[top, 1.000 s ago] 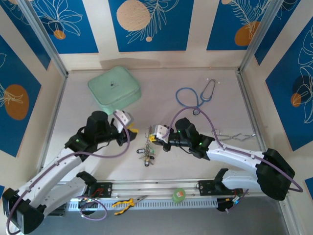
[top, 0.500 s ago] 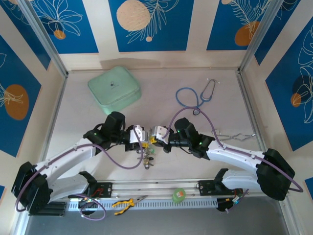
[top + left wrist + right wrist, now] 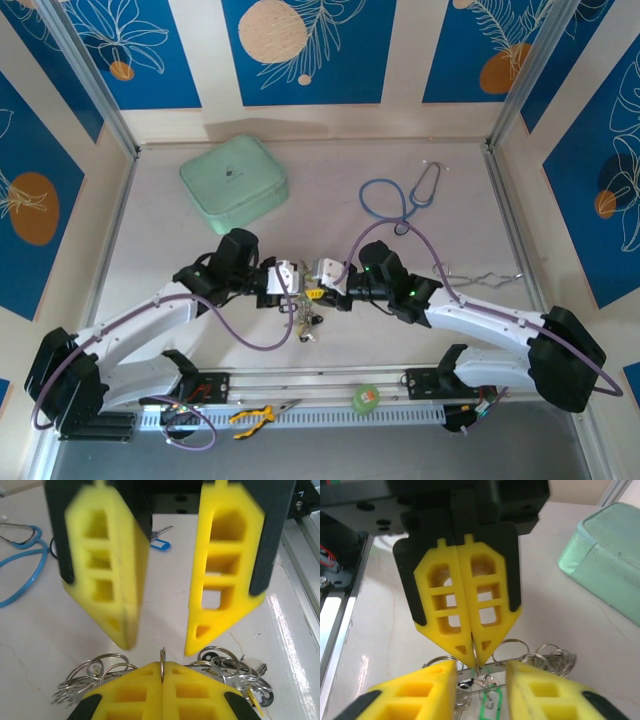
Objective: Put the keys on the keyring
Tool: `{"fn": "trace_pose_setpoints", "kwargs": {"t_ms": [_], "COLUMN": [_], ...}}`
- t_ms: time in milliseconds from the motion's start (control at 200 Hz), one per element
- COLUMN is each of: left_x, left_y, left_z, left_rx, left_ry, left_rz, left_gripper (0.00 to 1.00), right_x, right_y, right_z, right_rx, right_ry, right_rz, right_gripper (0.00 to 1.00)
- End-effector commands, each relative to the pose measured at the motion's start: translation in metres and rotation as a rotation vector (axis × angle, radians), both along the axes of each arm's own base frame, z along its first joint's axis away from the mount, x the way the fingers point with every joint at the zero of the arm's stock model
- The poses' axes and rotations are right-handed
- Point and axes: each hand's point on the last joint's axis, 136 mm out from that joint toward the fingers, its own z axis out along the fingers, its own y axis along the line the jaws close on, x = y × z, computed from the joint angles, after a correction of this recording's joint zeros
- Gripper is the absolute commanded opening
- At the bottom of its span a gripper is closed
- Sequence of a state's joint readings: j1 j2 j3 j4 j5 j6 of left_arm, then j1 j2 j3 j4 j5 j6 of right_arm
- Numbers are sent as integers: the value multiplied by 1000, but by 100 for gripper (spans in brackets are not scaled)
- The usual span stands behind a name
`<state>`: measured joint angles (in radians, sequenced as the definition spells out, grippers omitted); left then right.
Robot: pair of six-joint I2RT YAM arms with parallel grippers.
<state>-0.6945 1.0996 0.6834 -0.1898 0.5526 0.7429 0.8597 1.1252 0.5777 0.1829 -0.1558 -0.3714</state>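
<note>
A bunch of metal rings and keys [image 3: 306, 318] hangs and lies at the table's middle, between both grippers. My left gripper [image 3: 162, 667] is shut on a thin metal ring [image 3: 162, 656] seen edge-on. In the right wrist view the left gripper [image 3: 472, 656] pinches that ring just above a flat silvery bar, the keyring [image 3: 530, 662]. Facing it, my right gripper [image 3: 481, 674] stands open, its fingers [image 3: 225, 565] on either side of the ring and apart from it. A green tag [image 3: 490, 704] hangs below. A blue-tagged key [image 3: 160, 544] lies apart on the table.
A mint green case [image 3: 233, 182] sits at the back left and a blue stethoscope [image 3: 395, 200] at the back right. Metal tongs [image 3: 480, 278] lie to the right. Pliers [image 3: 255, 413] and a tape roll [image 3: 366, 398] rest on the front rail.
My left arm swung in from the left and its gripper closed on the ring. My right gripper, shut before, has opened and let go.
</note>
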Motion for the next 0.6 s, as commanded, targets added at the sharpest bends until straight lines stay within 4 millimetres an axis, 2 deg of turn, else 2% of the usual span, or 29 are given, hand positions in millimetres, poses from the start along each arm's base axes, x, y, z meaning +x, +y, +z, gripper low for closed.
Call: {"fn": "trace_pose_setpoints", "kwargs": {"t_ms": [0, 135, 595], "left_x": [-1, -4, -13], "left_y": [-4, -5, -10], "left_z": [20, 23, 16], "left_rx": [-74, -126, -151], "left_ry": [-116, -189, -201], "left_rz": [-22, -47, -101], "left_gripper": [0, 0, 0], "right_x": [-2, -5, -2], "right_y": [-13, -17, 7], "right_z": [4, -3, 1], "right_rx": [-3, -65, -49], "right_ry": [-36, -84, -155], "right_rz": [13, 49, 103], "right_gripper": [37, 36, 24]}}
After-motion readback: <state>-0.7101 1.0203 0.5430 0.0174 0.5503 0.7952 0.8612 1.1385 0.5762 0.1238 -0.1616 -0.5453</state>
